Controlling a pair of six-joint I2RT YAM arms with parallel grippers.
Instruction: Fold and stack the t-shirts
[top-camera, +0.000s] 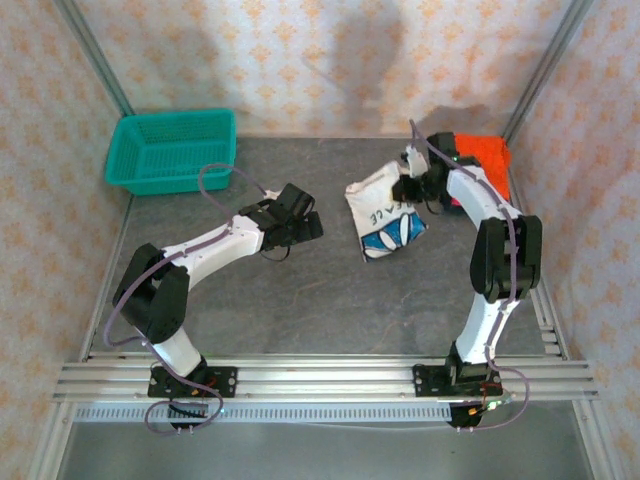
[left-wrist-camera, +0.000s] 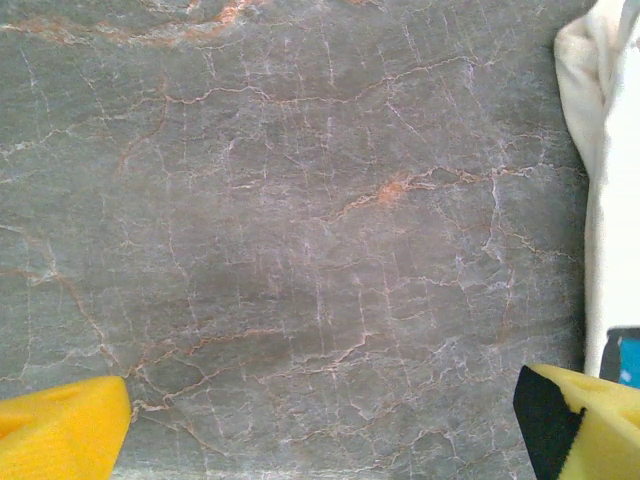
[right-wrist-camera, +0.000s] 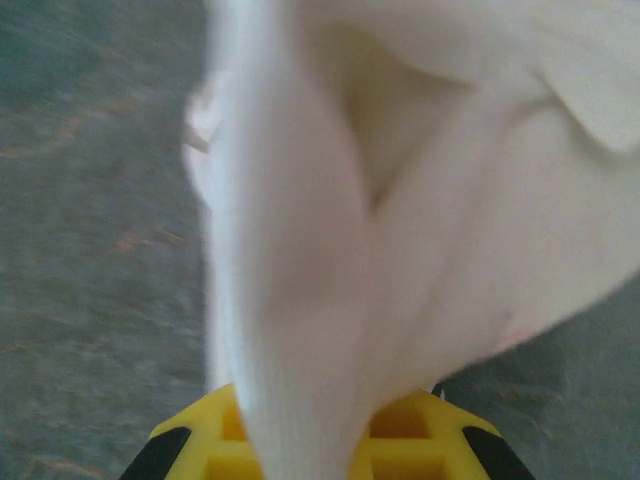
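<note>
A white t-shirt (top-camera: 385, 215) with blue print lies bunched and partly lifted in the middle right of the table. My right gripper (top-camera: 412, 188) is shut on its upper right edge. In the right wrist view the white cloth (right-wrist-camera: 400, 230) runs down into the yellow jaws and hides the fingertips (right-wrist-camera: 180, 450). Behind the right arm lies an orange shirt (top-camera: 483, 152). My left gripper (top-camera: 305, 222) hovers over bare table left of the white t-shirt, open with nothing in it. Its yellow fingers (left-wrist-camera: 60, 430) stand far apart, and the white t-shirt's edge (left-wrist-camera: 610, 170) shows at the right.
A teal mesh basket (top-camera: 172, 150) stands at the back left corner. Grey marbled table (top-camera: 320, 300) stretches between the arms. Patterned walls close in the back and both sides.
</note>
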